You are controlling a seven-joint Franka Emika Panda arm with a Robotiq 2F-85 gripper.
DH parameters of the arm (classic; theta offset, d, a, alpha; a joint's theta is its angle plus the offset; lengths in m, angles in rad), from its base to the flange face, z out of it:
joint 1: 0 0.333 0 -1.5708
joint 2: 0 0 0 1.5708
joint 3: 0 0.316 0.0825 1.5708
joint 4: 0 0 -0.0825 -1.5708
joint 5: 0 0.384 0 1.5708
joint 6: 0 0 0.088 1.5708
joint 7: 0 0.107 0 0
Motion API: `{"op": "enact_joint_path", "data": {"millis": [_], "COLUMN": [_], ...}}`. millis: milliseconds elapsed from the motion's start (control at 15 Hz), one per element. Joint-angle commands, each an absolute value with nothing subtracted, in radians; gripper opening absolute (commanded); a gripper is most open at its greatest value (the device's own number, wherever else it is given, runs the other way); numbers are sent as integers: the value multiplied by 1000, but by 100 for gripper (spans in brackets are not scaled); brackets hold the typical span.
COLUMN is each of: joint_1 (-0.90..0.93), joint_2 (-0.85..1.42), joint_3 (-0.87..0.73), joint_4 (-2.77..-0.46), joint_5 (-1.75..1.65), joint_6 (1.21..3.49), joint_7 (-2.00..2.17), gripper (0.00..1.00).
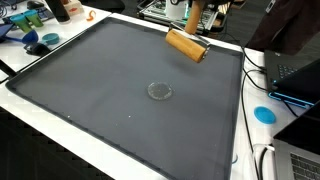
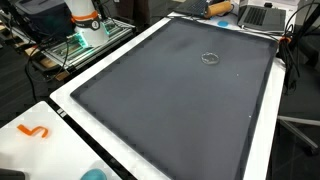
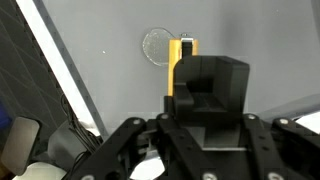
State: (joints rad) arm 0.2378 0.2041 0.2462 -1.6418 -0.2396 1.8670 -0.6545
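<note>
Where the wrist camera looks down past it, the gripper [image 3: 205, 72] hangs over the grey mat [image 3: 110, 70], with its black linkage filling the bottom of that view. The fingers read as one dark block at centre. They are closed on something. A yellow strip [image 3: 181, 62] stands along the left edge of that block and meets it in the picture; it is clamped. Just left of the strip's upper end, a clear round disc [image 3: 157, 45] lies flat on the mat.

In both exterior views the disc [image 1: 159, 91] [image 2: 210, 58] sits on open mat, well apart from every edge. The mat covers most of a white table [image 1: 50, 135]. A wooden cylinder [image 1: 187, 44] is held in the air above the mat by the gripper. Beside the mat are a laptop [image 1: 300, 75], a blue round pad [image 1: 264, 114] and loose cables. In an exterior view an orange squiggle [image 2: 35, 131] lies on the white table corner, and a white column with an orange band [image 2: 85, 20] stands behind the table.
</note>
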Motion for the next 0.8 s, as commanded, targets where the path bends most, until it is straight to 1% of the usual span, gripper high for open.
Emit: {"op": "enact_joint_path", "data": {"millis": [0,133,200,733], "joint_1": [238,238,238,202], "joint_2": [207,207,207,269], "joint_3": [247,248,248,243], "joint_4": [-1635,-1635,-1635,-1710], "joint_5": [-240,-240,-240,-218], "joint_6": [1862,1862,1862,1930], "joint_7": [-654,-654,-654,-784], "gripper": [48,48,23,23]}}
